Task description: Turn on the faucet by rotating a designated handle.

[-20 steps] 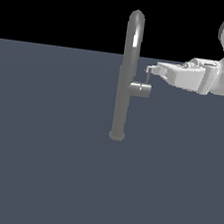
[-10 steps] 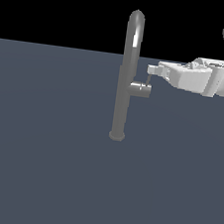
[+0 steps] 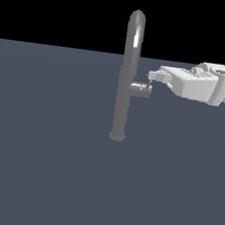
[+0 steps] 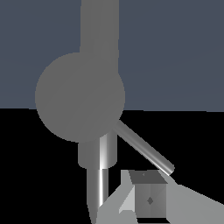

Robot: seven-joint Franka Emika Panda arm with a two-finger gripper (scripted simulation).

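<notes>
The faucet stands upright on the dark grey floor, a slim grey tube with an arched top and a small flared base. Partway up the tube, a short stub sticks out toward the exterior view's right. The handle, a thin grey rod, shows clearly only in the wrist view, where it slants away from the round end of the stub; in the exterior view it is too small to make out. The gripper reaches in sideways from the exterior view's right, its tip just above the stub's outer end and close beside the tube. In the wrist view one finger sits right at the free end of the handle, seemingly touching it. Whether the fingers are spread or pressed together cannot be told, since only one shows.
</notes>
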